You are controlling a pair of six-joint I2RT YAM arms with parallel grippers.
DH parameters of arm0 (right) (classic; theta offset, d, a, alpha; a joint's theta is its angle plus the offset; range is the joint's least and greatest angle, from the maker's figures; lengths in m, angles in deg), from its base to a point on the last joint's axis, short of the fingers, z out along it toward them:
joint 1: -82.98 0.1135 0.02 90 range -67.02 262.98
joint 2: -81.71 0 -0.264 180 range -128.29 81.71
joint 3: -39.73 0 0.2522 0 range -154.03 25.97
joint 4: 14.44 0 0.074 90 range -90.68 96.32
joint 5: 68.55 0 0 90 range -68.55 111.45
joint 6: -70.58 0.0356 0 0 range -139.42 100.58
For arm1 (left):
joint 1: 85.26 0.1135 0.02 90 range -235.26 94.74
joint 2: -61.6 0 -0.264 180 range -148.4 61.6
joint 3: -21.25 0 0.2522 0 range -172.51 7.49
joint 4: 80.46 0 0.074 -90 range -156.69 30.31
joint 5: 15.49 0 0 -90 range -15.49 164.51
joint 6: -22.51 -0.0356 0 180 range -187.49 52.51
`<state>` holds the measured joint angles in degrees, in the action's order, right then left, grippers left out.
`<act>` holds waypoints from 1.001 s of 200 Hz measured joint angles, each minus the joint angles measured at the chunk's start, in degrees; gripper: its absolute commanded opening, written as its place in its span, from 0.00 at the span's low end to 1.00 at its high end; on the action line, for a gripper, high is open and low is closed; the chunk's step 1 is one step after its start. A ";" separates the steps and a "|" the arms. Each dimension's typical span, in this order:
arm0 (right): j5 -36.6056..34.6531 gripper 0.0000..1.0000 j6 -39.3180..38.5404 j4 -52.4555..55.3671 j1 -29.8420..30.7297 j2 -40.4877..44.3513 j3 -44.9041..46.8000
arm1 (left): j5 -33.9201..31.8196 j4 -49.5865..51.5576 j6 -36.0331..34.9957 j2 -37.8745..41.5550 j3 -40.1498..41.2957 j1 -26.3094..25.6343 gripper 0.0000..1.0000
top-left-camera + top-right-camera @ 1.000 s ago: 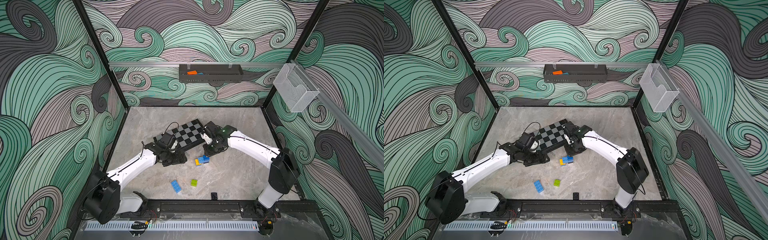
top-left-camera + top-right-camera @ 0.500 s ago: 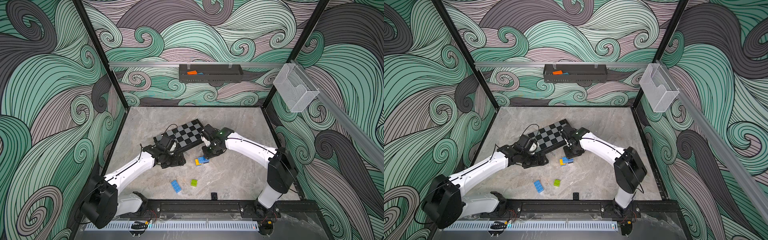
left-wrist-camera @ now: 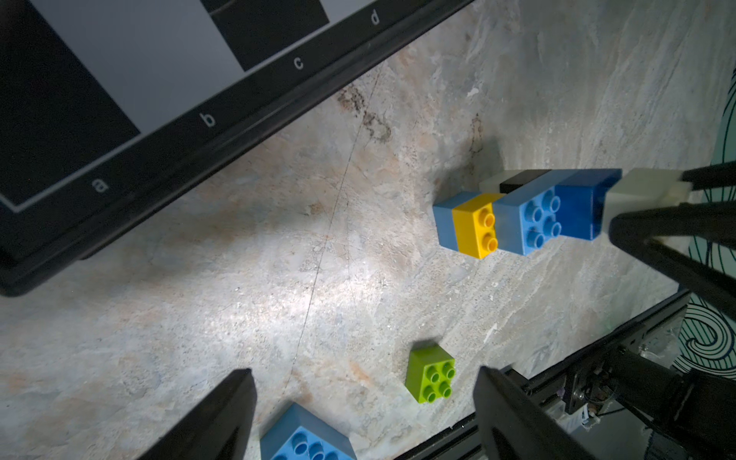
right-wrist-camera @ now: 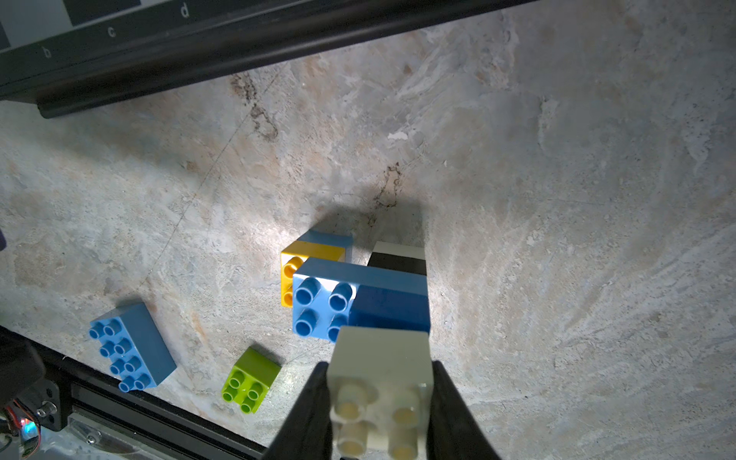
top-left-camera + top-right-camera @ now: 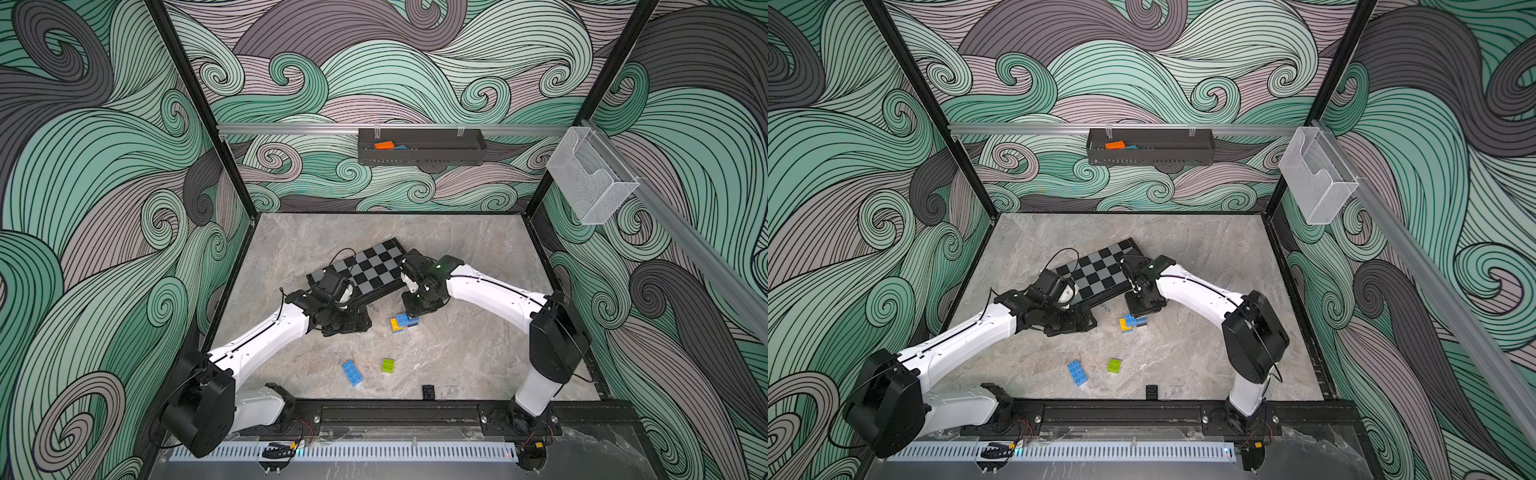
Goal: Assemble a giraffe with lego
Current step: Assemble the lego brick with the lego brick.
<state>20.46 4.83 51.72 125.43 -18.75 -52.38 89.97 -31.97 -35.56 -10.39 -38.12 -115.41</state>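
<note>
Right wrist view: right gripper (image 4: 380,402) clamped on white brick (image 4: 380,354), touching the giraffe (image 4: 330,302) near the chequered board (image 4: 239,40). Left gripper (image 3: 364,414) beside that board, jaws apart, empty.

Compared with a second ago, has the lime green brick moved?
No. The lime green brick keeps the same gap to the black front rail.

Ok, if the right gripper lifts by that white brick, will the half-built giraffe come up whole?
Probably stiff: the giraffe is hard studded bricks. But the right gripper clamps only the white brick at one end, so the long remainder may lever off. Whether that joint is fully seated is unclear. The smooth brick sides might also slip.
</note>
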 measured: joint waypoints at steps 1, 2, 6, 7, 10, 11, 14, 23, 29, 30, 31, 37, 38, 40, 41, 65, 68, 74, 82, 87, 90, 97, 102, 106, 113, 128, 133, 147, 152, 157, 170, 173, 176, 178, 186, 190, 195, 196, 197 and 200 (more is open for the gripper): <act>0.00 0.20 0.02 0.00 0.00 0.00 0.00 | 0.00 -0.02 0.00 0.00 0.00 0.00 0.90; 0.00 0.20 0.02 0.00 0.00 0.00 0.00 | 0.00 0.00 0.00 0.00 0.02 0.00 0.90; 0.00 0.20 0.00 0.00 0.00 -0.02 -0.02 | 0.00 -0.02 0.00 0.00 0.02 0.00 0.90; -0.02 0.20 0.00 -0.02 0.00 -0.02 -0.02 | 0.00 -0.02 0.00 0.00 0.04 0.00 0.90; -0.02 0.20 0.00 -0.02 0.00 -0.02 -0.02 | -0.02 -0.02 0.00 0.00 0.07 0.00 0.90; -0.02 0.20 0.00 -0.02 0.00 -0.02 -0.02 | 0.00 -0.02 0.00 0.00 0.07 0.00 0.90; -0.02 0.20 0.00 -0.02 0.00 -0.04 -0.02 | -0.02 -0.02 -0.02 0.00 0.11 0.00 0.90; -0.04 0.20 -0.02 -0.02 0.00 -0.04 -0.02 | -0.02 -0.09 -0.04 0.00 0.31 0.00 0.90; -0.09 0.20 -0.04 -0.02 0.00 -0.04 -0.02 | -0.02 -0.04 -0.09 0.00 0.46 0.00 0.90; -0.11 0.20 -0.07 -0.02 0.00 -0.04 -0.02 | -0.02 -0.04 -0.11 0.00 0.48 0.00 0.90; -0.11 0.20 -0.07 -0.02 0.00 -0.04 -0.02 | -0.02 -0.04 -0.11 0.00 0.50 0.00 0.90; -0.17 0.20 -0.13 -0.07 0.00 -0.07 -0.02 | -0.02 -0.07 -0.17 0.00 0.70 0.00 0.90; -0.20 0.20 -0.15 -0.07 0.00 -0.07 -0.02 | -0.02 -0.07 -0.17 0.00 0.72 0.00 0.90; -0.22 0.20 -0.24 -0.11 0.00 -0.11 -0.02 | -0.02 -0.07 -0.20 0.00 0.76 0.00 0.90; -0.22 0.20 -0.28 -0.11 0.00 -0.11 -0.02 | -0.02 -0.04 -0.20 0.00 0.81 0.00 0.90; -0.42 0.20 -1.09 -0.26 0.00 -0.28 -0.13 | -0.02 -0.07 -0.28 0.00 1.25 0.00 0.90; -0.42 0.20 -1.14 -0.26 0.00 -0.31 -0.13 | -0.02 -0.07 -0.28 0.00 1.27 0.00 0.90; -0.42 0.20 -1.22 -0.24 0.00 -0.31 -0.13 | -0.02 -0.07 -0.31 0.00 1.33 0.00 0.90; -0.42 0.20 -1.38 -0.24 0.00 -0.31 -0.13 | -0.02 -0.17 -0.33 0.00 1.44 0.00 0.90; -0.44 0.20 -1.49 -0.24 0.00 -0.33 -0.13 | -0.02 -0.31 -0.33 0.00 1.60 0.00 0.90; -0.44 0.20 -1.57 -0.24 0.00 -0.33 -0.13 | -0.02 -0.37 -0.33 0.00 1.64 0.00 0.90; -0.46 0.20 -1.70 -0.20 0.00 -0.35 -0.13 | -0.02 -0.52 -0.35 0.00 1.86 0.00 0.90; -0.48 0.20 -1.84 -0.17 0.00 -0.35 -0.13 | -0.02 -0.52 -0.33 0.00 1.95 0.00 0.90; -0.50 0.20 -1.99 -0.15 0.00 -0.35 -0.13 | -0.02 -0.57 -0.33 0.00 2.01 0.00 0.90; -0.52 0.20 -2.19 -0.11 0.00 -0.37 -0.13 | 0.00 -0.85 -0.33 0.00 2.16 0.00 0.90; -0.50 0.20 -2.47 0.00 -0.02 -0.42 -0.15 | -0.02 -1.22 -0.33 0.00 2.36 0.00 0.90; -0.48 0.21 -2.56 0.11 -0.04 -0.48 -0.20 | 0.00 -1.33 -0.33 0.00 2.36 0.00 0.90; -0.44 0.20 -2.73 0.59 -0.11 -0.81 -0.68 | -0.02 -1.77 -0.35 0.00 2.36 0.00 0.90; -0.44 0.20 -2.86 0.87 -0.11 -0.98 -0.96 | -0.02 -1.92 -0.35 0.00 2.36 0.00 0.90; -0.44 0.20 -2.95 1.16 -0.13 -1.25 -1.31 | -0.04 -2.08 -0.35 0.00 2.36 0.00 0.90; -0.44 0.20 -3.30 2.08 -0.17 -1.90 -2.25 | -0.11 -2.47 -0.46 0.00 2.36 0.00 0.90; -0.44 0.20 -3.32 2.25 -0.22 -2.03 -2.47 | -0.17 -2.54 -0.50 0.00 2.36 0.00 0.90; -0.42 0.21 -3.39 2.45 -0.22 -2.19 -2.64 | -0.28 -2.60 -0.55 0.00 2.36 0.00 0.90; -0.42 0.21 -3.43 2.49 -0.24 -2.27 -2.75 | -0.35 -2.62 -0.59 0.00 2.36 0.00 0.90; -0.35 0.21 -3.58 3.17 -0.31 -2.73 -3.41 | -0.66 -2.62 -0.83 0.00 2.36 0.00 0.90; -0.35 0.21 -3.63 3.48 -0.33 -2.93 -3.74 | -0.85 -2.62 -0.92 0.00 2.36 0.00 0.90; -0.33 0.21 -3.69 3.87 -0.33 -3.28 -4.20 | -1.01 -2.62 -1.03 0.00 2.36 0.00 0.90; -0.33 0.21 -3.69 3.93 -0.35 -3.32 -4.26 | -1.07 -2.64 -1.07 0.00 2.36 0.00 0.90; -0.33 0.21 -3.69 4.00 -0.35 -3.39 -4.33 | -1.14 -2.62 -1.09 0.00 2.36 0.00 0.90; -0.33 0.21 -3.72 4.24 -0.35 -3.54 -4.57 | -1.27 -2.62 -1.14 0.00 2.36 0.00 0.90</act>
<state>20.13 1.11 55.96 125.08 -22.30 -56.94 88.70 -34.60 -36.70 -10.39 -35.76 -115.41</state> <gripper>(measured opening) 0.345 0.898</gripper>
